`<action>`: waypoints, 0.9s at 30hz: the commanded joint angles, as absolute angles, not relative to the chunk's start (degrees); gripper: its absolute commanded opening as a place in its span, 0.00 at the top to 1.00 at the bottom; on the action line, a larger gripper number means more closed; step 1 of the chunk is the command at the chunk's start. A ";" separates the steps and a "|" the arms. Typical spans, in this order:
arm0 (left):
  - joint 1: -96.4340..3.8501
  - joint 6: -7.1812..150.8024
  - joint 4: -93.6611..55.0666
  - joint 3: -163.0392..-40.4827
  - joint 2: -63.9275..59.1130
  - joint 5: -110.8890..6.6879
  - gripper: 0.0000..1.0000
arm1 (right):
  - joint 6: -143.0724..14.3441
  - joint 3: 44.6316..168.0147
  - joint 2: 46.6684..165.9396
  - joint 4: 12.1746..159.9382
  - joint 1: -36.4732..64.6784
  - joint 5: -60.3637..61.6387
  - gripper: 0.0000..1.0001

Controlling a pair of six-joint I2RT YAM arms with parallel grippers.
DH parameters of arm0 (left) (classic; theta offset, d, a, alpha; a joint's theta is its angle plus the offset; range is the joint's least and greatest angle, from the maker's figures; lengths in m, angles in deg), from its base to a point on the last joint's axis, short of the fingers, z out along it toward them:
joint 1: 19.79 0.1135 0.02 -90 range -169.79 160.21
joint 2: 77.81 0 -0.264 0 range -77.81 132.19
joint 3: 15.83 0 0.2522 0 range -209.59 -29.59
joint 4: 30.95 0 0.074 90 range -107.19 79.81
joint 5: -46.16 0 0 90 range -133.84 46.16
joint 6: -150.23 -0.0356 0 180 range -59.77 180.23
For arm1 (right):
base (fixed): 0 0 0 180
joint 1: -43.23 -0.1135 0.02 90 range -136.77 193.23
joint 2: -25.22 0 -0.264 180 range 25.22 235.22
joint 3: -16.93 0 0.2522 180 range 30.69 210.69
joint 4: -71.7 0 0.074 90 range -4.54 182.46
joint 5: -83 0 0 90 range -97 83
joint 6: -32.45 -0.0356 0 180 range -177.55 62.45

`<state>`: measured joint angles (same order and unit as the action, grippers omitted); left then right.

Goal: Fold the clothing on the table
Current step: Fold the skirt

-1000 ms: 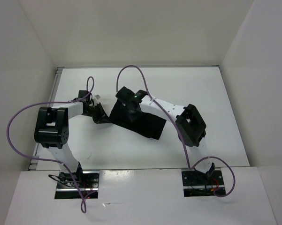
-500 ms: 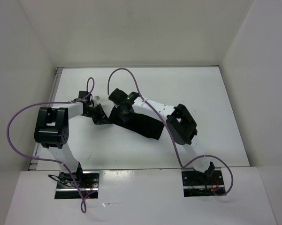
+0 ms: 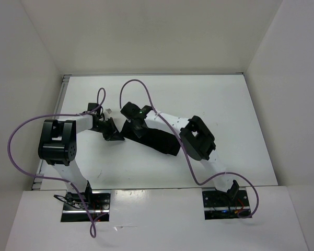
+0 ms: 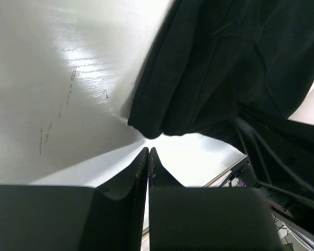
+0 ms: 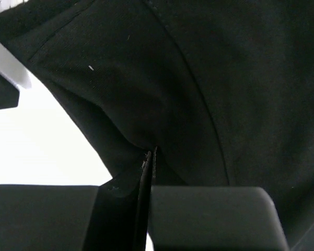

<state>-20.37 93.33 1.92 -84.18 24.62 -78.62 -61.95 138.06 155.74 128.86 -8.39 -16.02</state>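
Since a second ago the right arm has swung left across the worktop [image 3: 230, 104], and the black cloth it covers has drawn in from a broad patch to a narrower band. The right end effector [image 5: 149, 157] now has its jaws pressed together on a pucker of the clothing [image 5: 214, 78], the fabric gathering into a crease right at the tips. In the overhead view that end effector [image 3: 136, 124] sits on the garment's left end. The left end effector [image 4: 148, 152] is closed too, its fingers meeting with nothing between them, the tips just short of the garment's rolled edge [image 4: 162, 123]; whether they touch it cannot be told. From above, the left end effector [image 3: 114, 134] lies just beside the cloth's left end, the arm unmoved. The clothing [image 3: 159, 140] lies bunched near the worktop's middle, running down and right under the right arm. Purple cables [image 3: 146, 89] loop over both arms.
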 commanded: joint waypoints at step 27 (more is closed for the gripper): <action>-20.50 92.14 3.11 -86.62 20.98 -81.63 0.94 | -59.75 127.55 148.54 132.92 -9.86 -0.32 0.66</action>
<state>-20.37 93.29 2.47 -83.70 24.53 -79.15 -60.51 128.73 150.02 130.63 -9.11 -2.80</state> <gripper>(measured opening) 0.055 0.312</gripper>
